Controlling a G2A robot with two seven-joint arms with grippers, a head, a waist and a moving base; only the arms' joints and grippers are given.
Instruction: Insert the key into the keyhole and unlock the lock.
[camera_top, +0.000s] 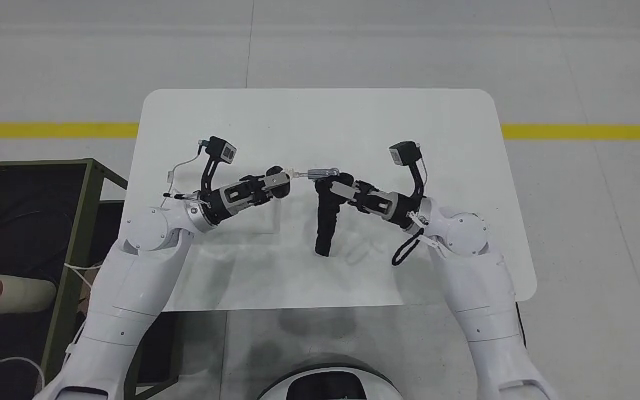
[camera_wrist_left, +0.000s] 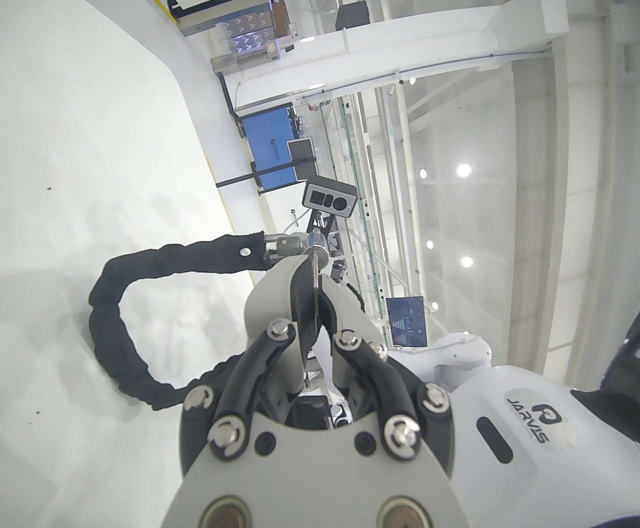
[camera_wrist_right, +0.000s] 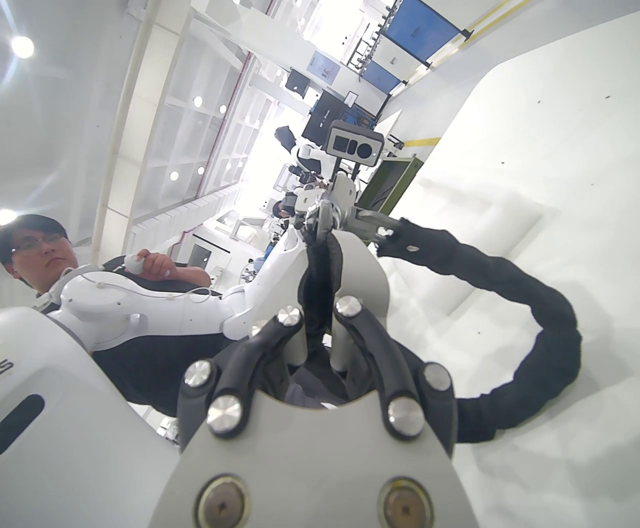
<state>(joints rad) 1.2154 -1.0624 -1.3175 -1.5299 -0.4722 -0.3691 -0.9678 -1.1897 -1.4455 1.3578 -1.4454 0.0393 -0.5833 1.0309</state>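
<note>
Key: a thin metal blade seen edge-on, clamped between the black pads of the left gripper. It sticks forward out of the jaws, and its tip meets the metal head of the lock. How far it sits inside cannot be told.

Lock: held in the air over the middle of the table, between the two arms. The right gripper is closed on the black-sleeved section just behind the lock's silver head.

Cable: black and fabric-covered, it leaves the head and swings out in a wide loop before curving back toward the right arm. In the top view it hangs from the right gripper toward the robot's edge of the table. Whether its lowest bend rests on the tabletop cannot be told. In the left wrist view the same loop lies against the white tabletop.

Grippers: the left gripper and the right face each other tip to tip, almost touching, with the key and the lock head bridging the short gap.

Surroundings: a white table with rounded corners, a dark green-framed stand beside it on the robot's left, and a yellow floor line beyond its far edge.
</note>
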